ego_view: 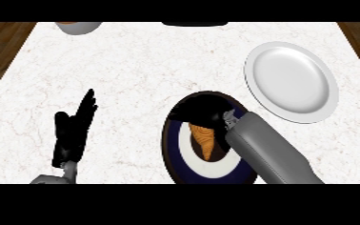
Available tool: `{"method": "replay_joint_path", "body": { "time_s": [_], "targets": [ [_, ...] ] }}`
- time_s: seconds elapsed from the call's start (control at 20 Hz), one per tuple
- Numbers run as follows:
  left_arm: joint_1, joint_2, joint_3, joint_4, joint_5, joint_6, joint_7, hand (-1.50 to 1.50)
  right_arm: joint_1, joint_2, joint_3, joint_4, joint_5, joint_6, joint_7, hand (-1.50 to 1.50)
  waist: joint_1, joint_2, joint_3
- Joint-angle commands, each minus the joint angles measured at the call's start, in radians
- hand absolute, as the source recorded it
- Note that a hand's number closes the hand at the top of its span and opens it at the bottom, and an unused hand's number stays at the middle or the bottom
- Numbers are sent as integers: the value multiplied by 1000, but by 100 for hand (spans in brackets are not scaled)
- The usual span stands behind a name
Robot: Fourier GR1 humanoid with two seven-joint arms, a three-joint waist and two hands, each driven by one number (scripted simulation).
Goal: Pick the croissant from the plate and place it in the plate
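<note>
Fingers of the right hand [200,110] curl downward over the far end of the croissant [205,142]; we cannot confirm whether they pinch it or only hover against it, since the black hand hides the contact.

We record the items from largest to smallest. The marble counter [141,66] fills the view. The white plate [290,81] lies far right, bare, and close to the dark plate. The dark plate [175,157], navy-banded with a white ring, sits near centre-right; the right forearm crosses its right side and its near rim is cut off. The left hand [74,131] rests at the near left, fingers straight and pressed together, pointing away, holding nothing. The croissant lies on the dark plate's dark centre.

The governing relation: the croissant extends from beneath the right hand toward the near edge, its long axis running far-to-near, narrow tip nearest us. The right hand is directly upon it; the left hand is well apart to the left. We judge the right hand is the one to lift it, then carry it far and right to the white plate.

Concealed or unclear: the croissant's far end is under the hand. Two objects at the far edge, a grey bowl [79,26] and a dark shape [195,24], are cut off.
</note>
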State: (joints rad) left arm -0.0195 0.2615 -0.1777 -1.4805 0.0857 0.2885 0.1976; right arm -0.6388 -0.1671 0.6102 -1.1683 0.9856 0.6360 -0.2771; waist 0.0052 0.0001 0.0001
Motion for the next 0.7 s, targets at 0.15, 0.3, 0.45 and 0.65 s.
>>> {"method": "replay_joint_path", "body": {
  "time_s": [0.15,0.3,0.45,0.65],
  "targets": [
    [-1,-36,37,48,-18,-25,-45,0,-42,13,-10,70,101,-38,-108,150,1,1,0],
    [-15,-49,36,38,-28,-31,-5,0,-60,58,-44,126,121,-98,-148,150,2,1,0],
    [-62,-53,47,73,-44,-43,13,0,-14,45,-40,157,166,-204,-207,150,0,2,0],
    [-90,-50,77,69,-50,-50,27,0,-21,60,-88,132,199,-242,-183,150,-3,1,0]
  ]
}}
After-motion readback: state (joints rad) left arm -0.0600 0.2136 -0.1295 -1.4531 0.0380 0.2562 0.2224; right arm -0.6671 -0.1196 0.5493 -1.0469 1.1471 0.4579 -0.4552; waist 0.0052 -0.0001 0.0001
